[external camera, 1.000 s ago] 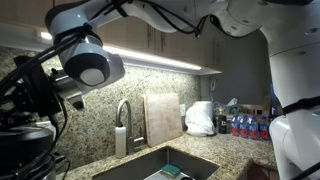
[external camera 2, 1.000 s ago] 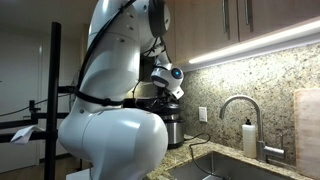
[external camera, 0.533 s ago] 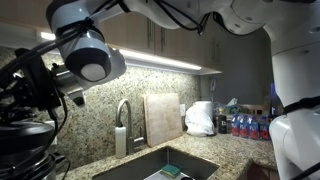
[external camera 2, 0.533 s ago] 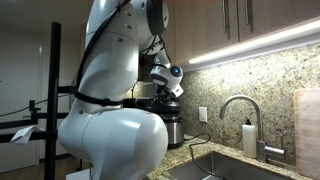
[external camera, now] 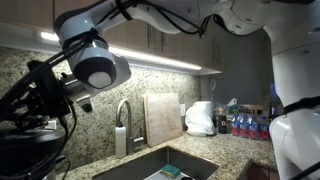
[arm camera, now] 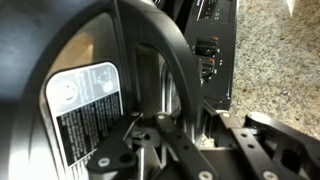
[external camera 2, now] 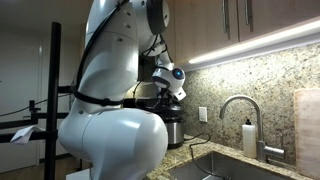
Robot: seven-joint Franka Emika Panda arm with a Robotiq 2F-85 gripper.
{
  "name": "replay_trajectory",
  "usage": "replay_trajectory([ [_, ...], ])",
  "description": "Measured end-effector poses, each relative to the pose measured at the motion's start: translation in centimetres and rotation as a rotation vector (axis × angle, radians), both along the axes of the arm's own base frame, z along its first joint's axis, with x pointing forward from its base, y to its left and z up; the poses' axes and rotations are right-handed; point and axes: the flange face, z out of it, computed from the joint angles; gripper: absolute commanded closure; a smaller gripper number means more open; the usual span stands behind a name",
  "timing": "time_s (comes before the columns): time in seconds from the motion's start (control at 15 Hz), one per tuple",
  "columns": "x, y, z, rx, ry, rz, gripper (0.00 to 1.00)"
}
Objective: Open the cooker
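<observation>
Where the granite tabletop (external camera 2: 192, 150) runs under the lit cabinets, the cooker (external camera 2: 173, 130) stands partly hidden behind my white arm (external camera 2: 110, 100), and its silvery rim band shows in an exterior view just below my wrist. My jaws are nearly closed and sit close against the cooker's glossy black surface. Whether they pinch any part of it I cannot tell, since the wrist view shows only their dark linkage along its bottom edge. That view also shows a white printed label (arm camera: 85, 112) on the black surface, a dark curved band arching across it, and a small control panel (arm camera: 208, 48) next to speckled tabletop. Whether the lid is raised cannot be told. Right next to the cooker lies a steel sink (external camera 2: 225, 165) with a curved faucet (external camera 2: 238, 112) and a white soap dispenser (external camera 2: 249, 138) just beside it. A wall outlet (external camera 2: 202, 114) sits between cooker and faucet. A pale cutting board (external camera: 162, 118) leans upright against the granite backsplash, with a white plastic bag (external camera: 200, 118) and several bottles (external camera: 245, 125) beyond it.
</observation>
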Motion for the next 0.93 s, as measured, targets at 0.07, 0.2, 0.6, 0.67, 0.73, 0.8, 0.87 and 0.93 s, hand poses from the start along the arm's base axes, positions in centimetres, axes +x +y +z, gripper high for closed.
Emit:
replay_trajectory([
  [0.07,-0.1,-0.1,0.0,0.003,0.004,-0.006,0.98],
  [0.2,-0.5,-0.4,0.0,0.006,0.010,-0.017,0.98],
  [0.6,-2.7,-2.3,1.0,-0.004,0.006,-0.086,0.98],
  [0.67,-3.2,-2.7,1.1,-0.005,0.007,-0.100,0.98],
  [0.73,-3.7,-3.2,1.2,-0.007,0.007,-0.110,0.98],
  [0.8,-4.2,-3.6,1.4,-0.011,0.006,-0.120,0.98],
  [0.87,-4.7,-4.0,1.4,-0.016,0.005,-0.130,0.98],
  [0.93,-5.2,-4.5,1.5,-0.021,0.003,-0.139,0.98],
])
